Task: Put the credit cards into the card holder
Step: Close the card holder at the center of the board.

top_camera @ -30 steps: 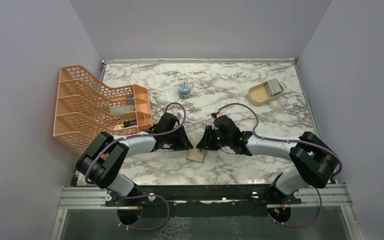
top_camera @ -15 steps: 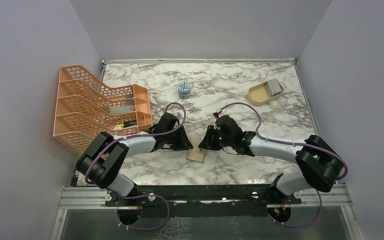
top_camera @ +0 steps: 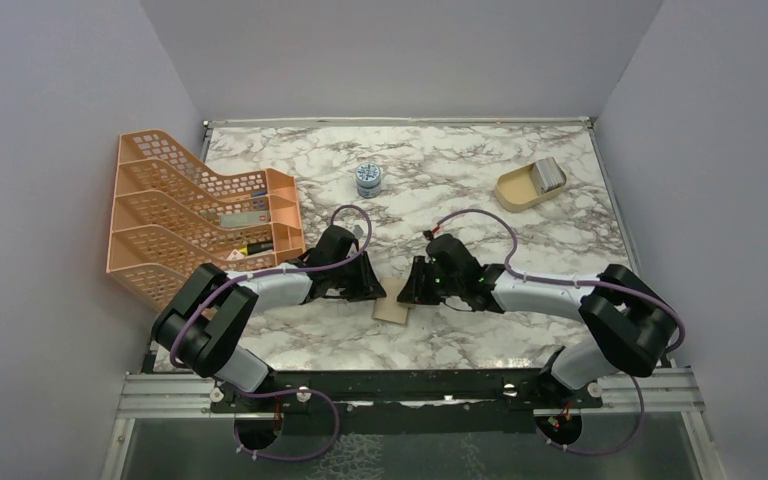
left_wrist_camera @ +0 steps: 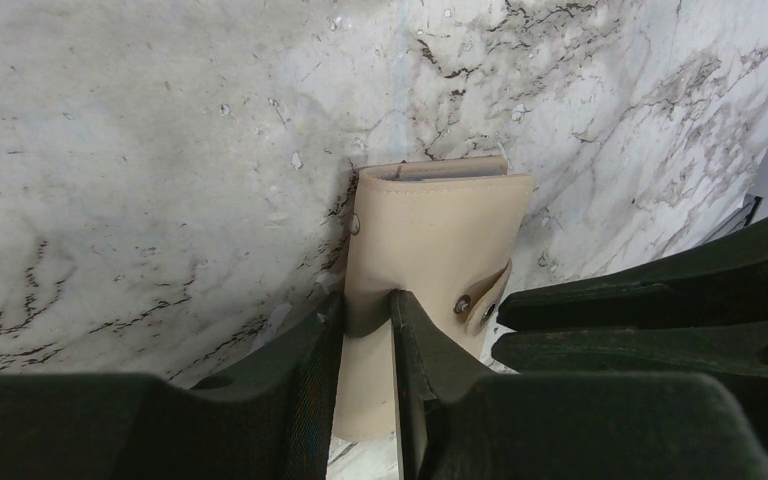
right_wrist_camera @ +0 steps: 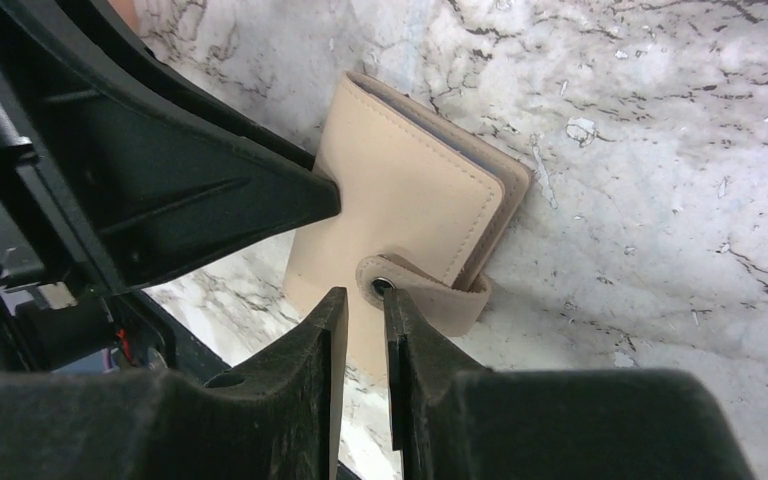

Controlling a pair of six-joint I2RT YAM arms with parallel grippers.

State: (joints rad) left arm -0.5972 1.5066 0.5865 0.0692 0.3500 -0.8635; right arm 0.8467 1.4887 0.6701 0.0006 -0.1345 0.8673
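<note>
The tan card holder (top_camera: 394, 308) lies folded but unsnapped on the marble between both arms. My left gripper (left_wrist_camera: 363, 300) is shut on the card holder (left_wrist_camera: 440, 225), pinching its near edge from the left. My right gripper (right_wrist_camera: 360, 292) hovers at the snap tab (right_wrist_camera: 430, 292) of the card holder (right_wrist_camera: 400, 195). Its jaws stand a narrow gap apart with nothing between them. The credit cards (top_camera: 548, 176) are a silvery stack in the beige dish (top_camera: 516, 190) at the back right. No card shows at the holder.
An orange tiered file tray (top_camera: 200, 215) stands along the left side, close to the left arm. A small blue tin (top_camera: 368, 179) sits behind the grippers. The table's front edge is just below the holder.
The right gripper's jaws have narrowed a little and its wrist has shifted slightly at the tab. The left gripper and the card holder have not moved.
</note>
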